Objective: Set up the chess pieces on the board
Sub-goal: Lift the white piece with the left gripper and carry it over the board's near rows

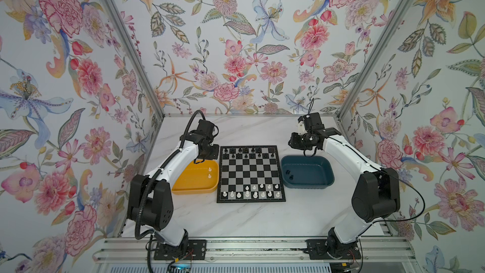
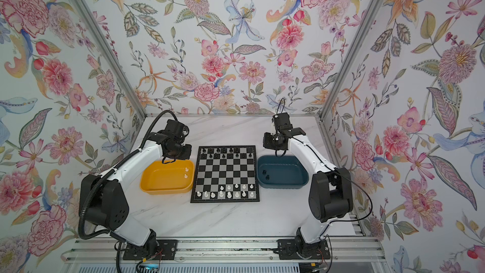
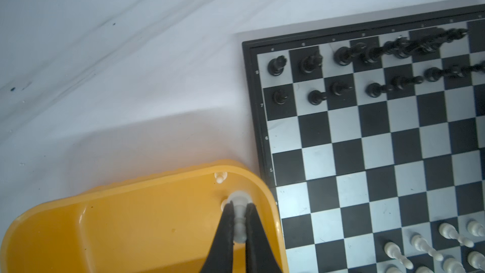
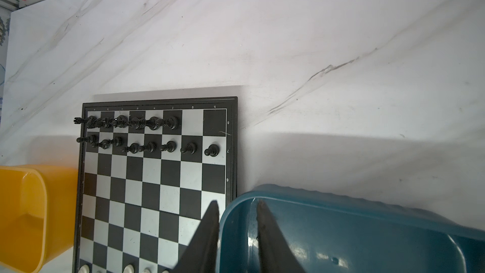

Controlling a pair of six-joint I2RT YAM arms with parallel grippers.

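White piece (image 3: 237,197) held, left end effector (image 3: 238,207) over tray (image 3: 157,178).

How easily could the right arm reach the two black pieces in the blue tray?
Probably yes: its empty fingers hang over the open blue tray, and nothing covers the black pieces.

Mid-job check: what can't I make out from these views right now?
- Small white plastic chess piece in the left end effector: its type; left wrist view, black fingers cover its sides.
- Two small black pieces in the dark blue plastic tray: type; both top views, too small.
- Black back-row pieces on the checked chessboard: left wrist view, blurred, overlapping.
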